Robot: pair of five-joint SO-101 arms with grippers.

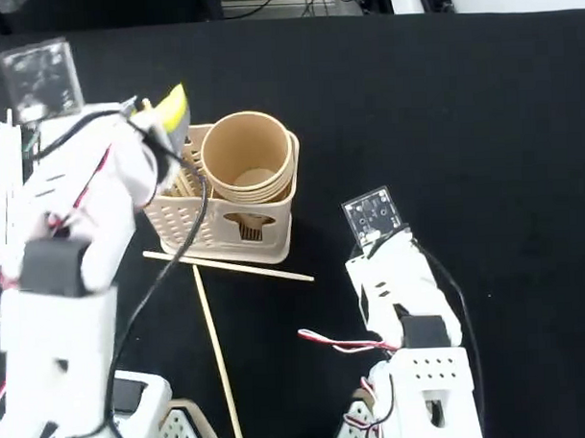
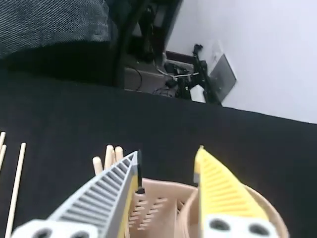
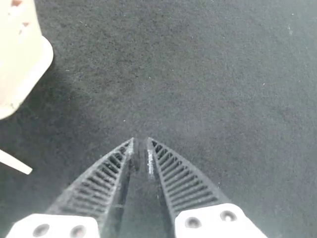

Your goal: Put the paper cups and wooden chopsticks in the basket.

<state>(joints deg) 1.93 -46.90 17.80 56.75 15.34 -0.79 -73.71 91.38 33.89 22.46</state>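
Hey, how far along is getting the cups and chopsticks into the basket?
Done: the paper cups sit stacked in the basket, with stored chopsticks in its other compartment. In hand: nothing; the left gripper hangs open over the basket, the right gripper is shut over the table. Left: at least two loose chopsticks lie before the basket.

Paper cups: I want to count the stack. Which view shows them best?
The high view: paper cups seen from above, nested rims visible, standing in the basket. The left wrist view gives a sliver of rim; the right wrist view, the basket's corner.
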